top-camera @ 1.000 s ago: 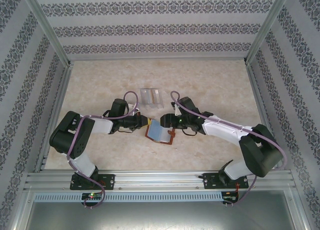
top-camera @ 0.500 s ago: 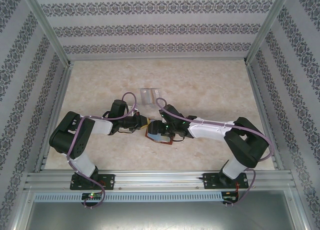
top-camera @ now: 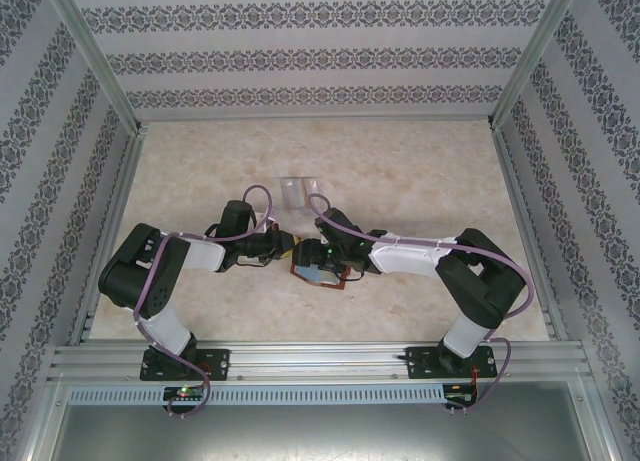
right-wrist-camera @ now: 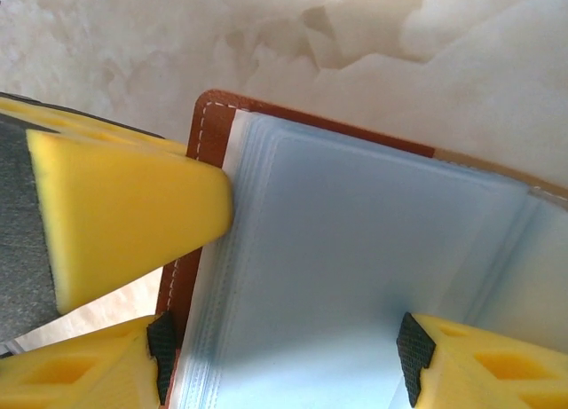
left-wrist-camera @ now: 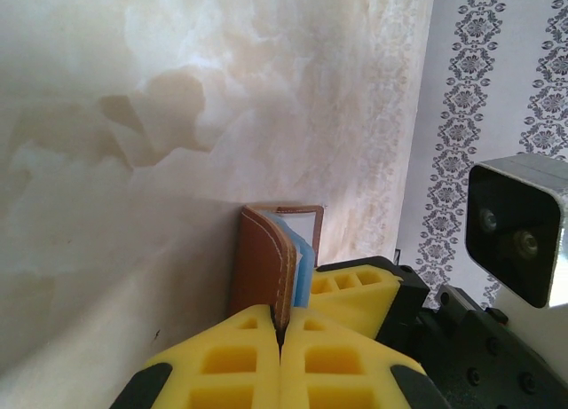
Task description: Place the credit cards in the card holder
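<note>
Looking down from the top: card holder (top-camera: pixel 322 275) lies open on the worktop (top-camera: pixel 430 171), centre, near side, between the two arms. Left claw (top-camera: pixel 292 248) is at its left edge, right claw (top-camera: pixel 320 257) sits over its far part. Clear case (top-camera: pixel 298 193) lies apart on the far side.

Left wrist: left claw (left-wrist-camera: pixel 280 327) is fully closed, pads pinching the brown cover edge of the card holder (left-wrist-camera: pixel 260 258). Pale blue sheets (left-wrist-camera: pixel 302 247) show behind that cover. One yellow finger of the right claw sits just right of them.

Right wrist: right claw (right-wrist-camera: pixel 284 365) has its jaws spread wide, one finger on each side of the pale blue sheets (right-wrist-camera: pixel 355 249) (cards or sleeves, cannot tell). It grips nothing I can see. The card holder (right-wrist-camera: pixel 211 116) shows its brown rim along the left and far sides, and a left claw finger presses on the left rim.
</note>
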Tool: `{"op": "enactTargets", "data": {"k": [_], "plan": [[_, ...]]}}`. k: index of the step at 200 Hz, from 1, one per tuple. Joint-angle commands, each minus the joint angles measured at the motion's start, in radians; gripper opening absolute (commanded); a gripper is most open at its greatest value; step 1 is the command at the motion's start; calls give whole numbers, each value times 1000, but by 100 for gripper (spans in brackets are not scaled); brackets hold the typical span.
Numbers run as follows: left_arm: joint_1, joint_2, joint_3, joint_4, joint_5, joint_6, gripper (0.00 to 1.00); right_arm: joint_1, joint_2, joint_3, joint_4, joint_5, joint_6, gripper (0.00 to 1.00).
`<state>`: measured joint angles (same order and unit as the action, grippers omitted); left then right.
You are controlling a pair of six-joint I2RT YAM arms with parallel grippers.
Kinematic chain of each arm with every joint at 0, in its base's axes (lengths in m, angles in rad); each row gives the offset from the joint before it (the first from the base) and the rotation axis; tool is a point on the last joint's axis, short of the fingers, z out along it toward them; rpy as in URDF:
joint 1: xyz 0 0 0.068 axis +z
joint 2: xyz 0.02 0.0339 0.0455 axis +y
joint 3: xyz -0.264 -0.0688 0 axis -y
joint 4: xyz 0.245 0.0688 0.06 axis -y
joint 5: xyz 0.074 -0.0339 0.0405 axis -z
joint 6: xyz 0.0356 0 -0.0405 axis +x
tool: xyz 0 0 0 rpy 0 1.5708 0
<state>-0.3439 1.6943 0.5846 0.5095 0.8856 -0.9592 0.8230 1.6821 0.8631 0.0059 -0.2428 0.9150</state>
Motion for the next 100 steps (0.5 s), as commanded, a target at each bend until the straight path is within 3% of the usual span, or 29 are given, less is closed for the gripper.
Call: {"op": "enactTargets", "data": {"k": [1,66,100], "plan": [[5,10,-7,51,16,-15,0,13,-20,-22,24,17,12,70],[6,22,1,49,19,-15,0,8,-66,-27,40,-11,-36,71],[5,22,-1,58,21,-16,0,8,-28,-41,66,-16,-15,63]]}}
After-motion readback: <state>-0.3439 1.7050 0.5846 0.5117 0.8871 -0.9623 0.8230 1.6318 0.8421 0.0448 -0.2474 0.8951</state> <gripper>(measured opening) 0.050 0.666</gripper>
